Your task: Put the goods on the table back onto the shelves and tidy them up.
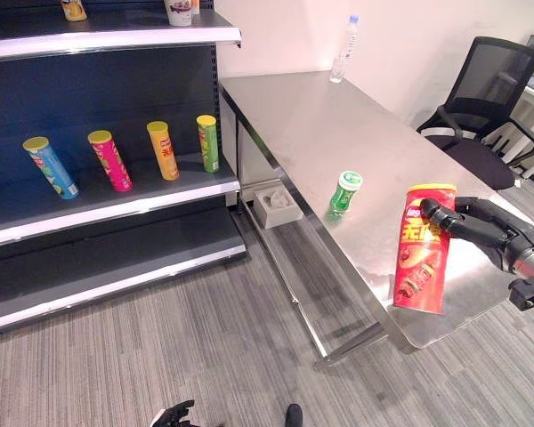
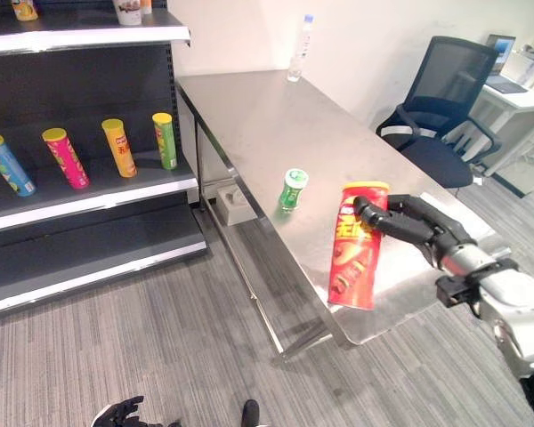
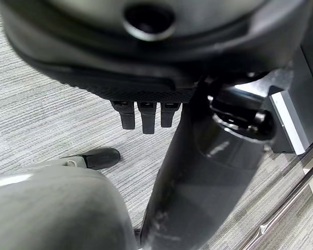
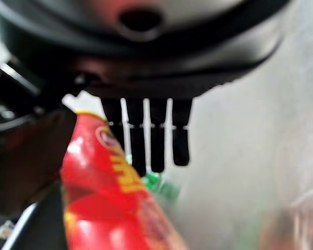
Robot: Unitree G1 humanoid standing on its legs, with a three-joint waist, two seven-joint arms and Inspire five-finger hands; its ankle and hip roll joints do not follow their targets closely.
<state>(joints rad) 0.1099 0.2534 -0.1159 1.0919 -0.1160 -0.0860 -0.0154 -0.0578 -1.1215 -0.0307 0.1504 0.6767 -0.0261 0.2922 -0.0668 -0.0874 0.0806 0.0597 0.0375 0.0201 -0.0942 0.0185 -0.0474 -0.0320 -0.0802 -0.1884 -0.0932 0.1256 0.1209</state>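
Right robot hand: fingers spread beside red crisp can, upright at tabletop near edge; presumably to be gripped for shelving | green can awaits on tabletop | left robot hand: idle, fingers relaxed | shelf holds four cans

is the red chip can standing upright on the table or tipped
Upright, slightly tilted: the red chip can stands at the table's near edge, the right hand open beside its top.
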